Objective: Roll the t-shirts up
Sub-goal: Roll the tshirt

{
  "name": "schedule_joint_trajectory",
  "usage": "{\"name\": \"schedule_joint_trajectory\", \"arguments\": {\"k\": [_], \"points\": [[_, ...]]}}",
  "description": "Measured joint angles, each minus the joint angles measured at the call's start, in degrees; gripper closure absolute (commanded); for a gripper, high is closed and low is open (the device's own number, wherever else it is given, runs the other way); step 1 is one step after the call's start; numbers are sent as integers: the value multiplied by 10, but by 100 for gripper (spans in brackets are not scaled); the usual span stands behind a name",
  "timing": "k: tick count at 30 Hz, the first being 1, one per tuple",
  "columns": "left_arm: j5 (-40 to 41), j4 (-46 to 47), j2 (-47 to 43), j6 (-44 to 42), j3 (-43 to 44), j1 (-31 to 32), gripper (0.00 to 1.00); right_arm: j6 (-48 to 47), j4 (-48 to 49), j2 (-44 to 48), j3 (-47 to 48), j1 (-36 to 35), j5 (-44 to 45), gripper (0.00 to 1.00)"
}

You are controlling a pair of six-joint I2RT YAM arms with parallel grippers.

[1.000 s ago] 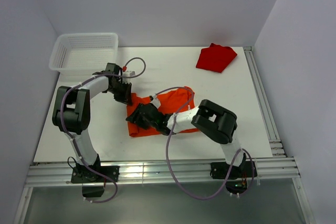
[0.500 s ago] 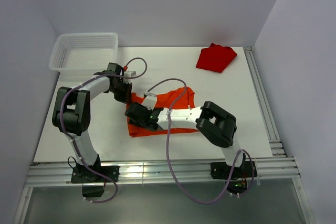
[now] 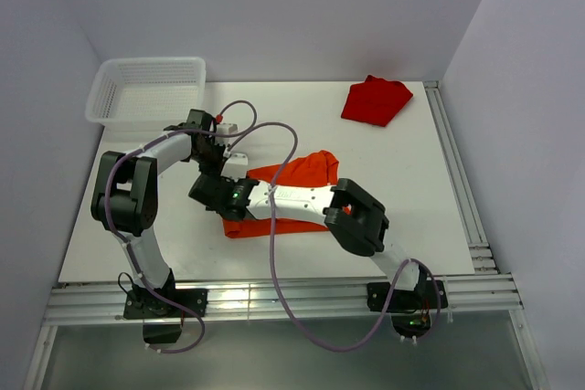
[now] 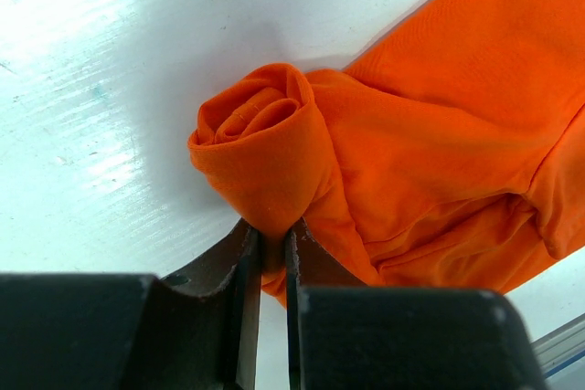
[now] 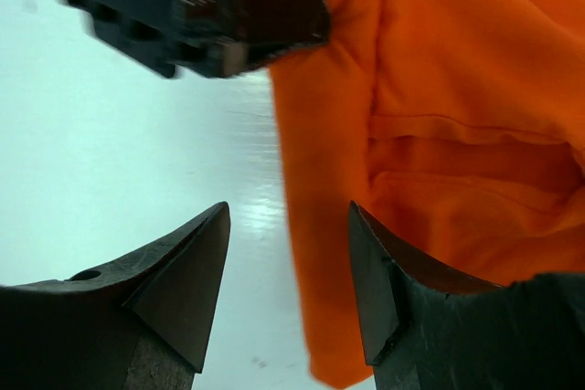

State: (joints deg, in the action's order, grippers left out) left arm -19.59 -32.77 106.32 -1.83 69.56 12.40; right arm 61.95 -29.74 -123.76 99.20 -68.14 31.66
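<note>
orange shirt [image 3: 309, 169]: frame centre, left end rolled | left gripper [image 4: 272, 242]: pinched tight on roll, anchoring it | right gripper [image 5: 288, 215]: spread wide astride shirt edge, likely to tuck | red shirt [image 3: 375, 100]: upper right

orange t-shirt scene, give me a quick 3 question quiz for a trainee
1. True or false: the left fingers are shut on the rolled end of the orange t-shirt.
2. The right fingers are: A) open, B) shut on cloth, C) out of view.
3. Fill in: the red shirt lies at the table's far ____ corner.
Key: 1 true; 2 A; 3 right.
</note>
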Motion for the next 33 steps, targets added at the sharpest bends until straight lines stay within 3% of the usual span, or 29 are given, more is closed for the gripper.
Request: {"name": "schedule_joint_trajectory", "arguments": {"k": [16,20,23,28,30,33], "points": [[0,0,0,0,0,2,89,-16,-77,-75,75,-20,17,40],[0,0,0,0,0,3,87,-16,-97,-90,86,-24,18,45],[0,0,0,0,0,4,84,-15,-112,-97,96,-24,18,55],[0,0,0,0,0,4,78,-13,-126,-106,109,-24,17,85],[0,0,0,-1,0,4,70,-13,-120,-105,106,-24,16,92],[-1,-1,0,-4,0,4,54,-14,-62,-77,50,-23,4,94]]}}
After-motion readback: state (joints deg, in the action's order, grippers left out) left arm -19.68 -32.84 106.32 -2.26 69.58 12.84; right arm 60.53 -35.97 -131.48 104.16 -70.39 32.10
